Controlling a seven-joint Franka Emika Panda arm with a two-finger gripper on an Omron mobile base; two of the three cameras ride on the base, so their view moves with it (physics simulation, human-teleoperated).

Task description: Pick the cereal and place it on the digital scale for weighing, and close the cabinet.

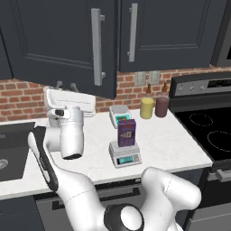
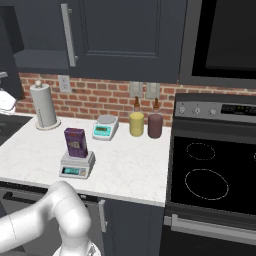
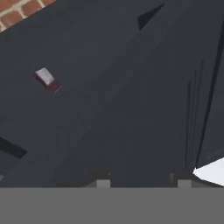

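On the digital scale (image 1: 125,154) stands the cereal (image 1: 127,132), upright.

Matt charcoal cabinet (image 1: 58,40), brushed-metal handles (image 1: 96,47), cardboard cereal (image 1: 127,132), marbled counter (image 1: 176,140).

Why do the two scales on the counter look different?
The digital scale is light grey with a square platform and carries the cereal; the smaller white scale has a teal front and carries nothing. The digital scale sits nearer the counter edge, the white scale nearer the brick wall. Both have front displays.
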